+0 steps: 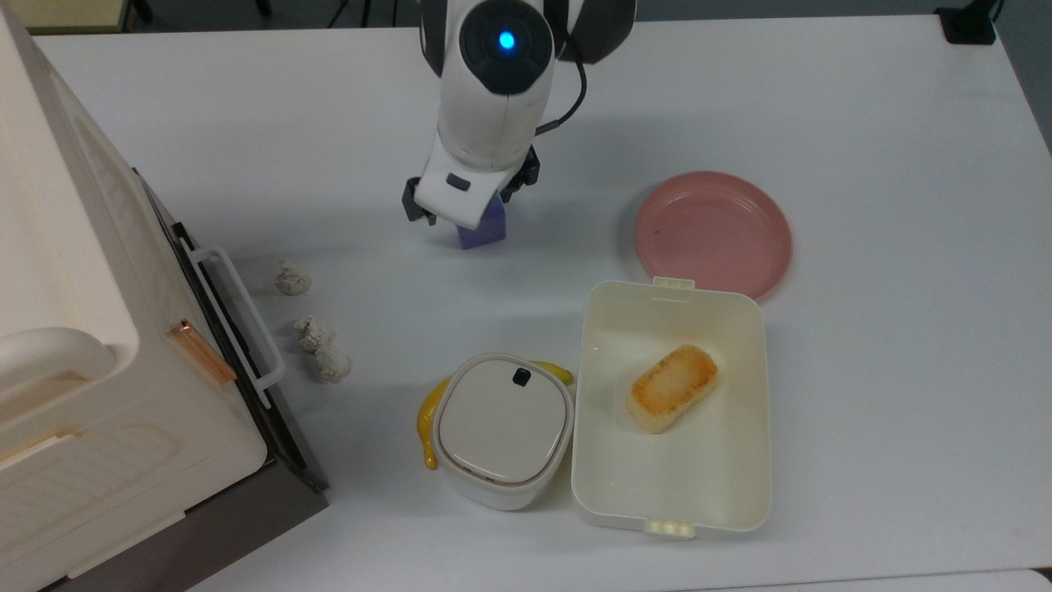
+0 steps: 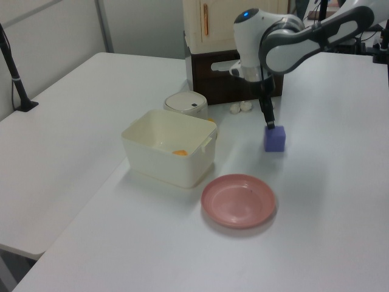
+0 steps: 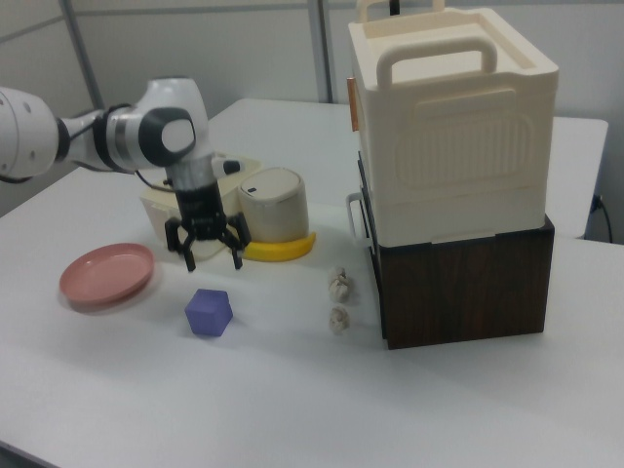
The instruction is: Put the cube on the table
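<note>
Cube, small, solid, blue-purple, matte-faced (image 3: 209, 312): located on the large white smooth counter (image 1: 863, 345), resting on the surface with no contact to the tool. In the right view it sits clear of every other item, with bare counter on all sides. In the top view the arm housing covers part of it; the visible portion (image 1: 485, 230) lies well to the top view's left of the round pink plate (image 1: 713, 234).

Tool, black, two-finger (image 3: 206, 250): positioned above and just behind the cube in the right view, fingers spread wide and holding nothing. The gap between fingertips and cube indicates that the grip is released. In the left view the tool (image 2: 268, 123) hangs just over the cube's (image 2: 275, 139) top face.

Placement rationale (judgement): the chosen spot is open surface, apart from the plate and from the cream rectangular container (image 1: 740, 493) holding the toasted yellow bread piece (image 1: 672, 387). This leaves no doubt that the cube rests on the counter itself.

Task status (judgement): placement appears complete. The remaining action is a vertical retreat of the tool, avoiding any sideways brush against the cube.

Other items: round white lidded pot (image 1: 503, 427), yellow banana (image 1: 427, 423) beside it, three crumpled white lumps (image 1: 312, 333), and a cream storage box on a dark wooden base (image 3: 458, 185).
</note>
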